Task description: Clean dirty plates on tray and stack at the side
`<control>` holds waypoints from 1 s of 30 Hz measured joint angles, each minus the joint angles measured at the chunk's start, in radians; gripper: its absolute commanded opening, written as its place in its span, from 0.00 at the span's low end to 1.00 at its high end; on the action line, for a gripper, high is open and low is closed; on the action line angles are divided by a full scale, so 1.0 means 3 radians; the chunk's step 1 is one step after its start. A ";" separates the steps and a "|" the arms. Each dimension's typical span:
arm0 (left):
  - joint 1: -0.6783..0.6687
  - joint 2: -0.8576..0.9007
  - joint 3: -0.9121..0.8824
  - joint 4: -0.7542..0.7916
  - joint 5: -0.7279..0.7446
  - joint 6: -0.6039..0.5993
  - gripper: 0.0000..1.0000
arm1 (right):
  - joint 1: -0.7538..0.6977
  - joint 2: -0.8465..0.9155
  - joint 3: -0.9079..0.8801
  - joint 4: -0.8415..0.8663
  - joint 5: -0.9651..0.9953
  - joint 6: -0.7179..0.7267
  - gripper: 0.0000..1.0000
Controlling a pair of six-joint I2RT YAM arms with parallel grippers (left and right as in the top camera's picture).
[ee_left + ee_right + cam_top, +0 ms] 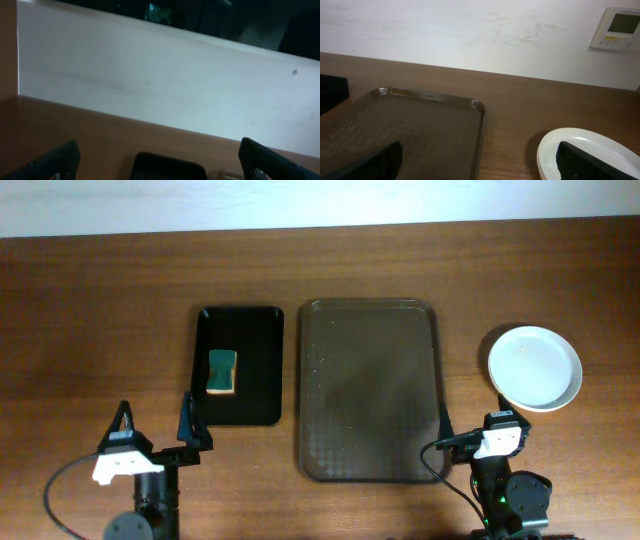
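Note:
The dark brown tray (pixel 368 390) lies at the table's middle with no plates on it; it also shows in the right wrist view (pixel 420 130). A stack of white plates (pixel 535 367) sits to the right of the tray; its top plate looks clean, and its rim shows in the right wrist view (pixel 580 145). My left gripper (pixel 155 425) is open and empty near the front edge, left of the sponge tray. My right gripper (pixel 470 430) is open and empty at the front, between the brown tray and the plates.
A smaller black tray (pixel 240 365) left of the brown tray holds a green and yellow sponge (pixel 222 371). The black tray's edge shows in the left wrist view (pixel 170 167). A white wall runs behind the table.

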 measured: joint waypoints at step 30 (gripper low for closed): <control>0.0000 -0.0223 -0.0692 -0.0292 -0.0039 0.0000 1.00 | 0.0000 0.0000 -0.0001 0.0001 0.0001 0.0001 0.98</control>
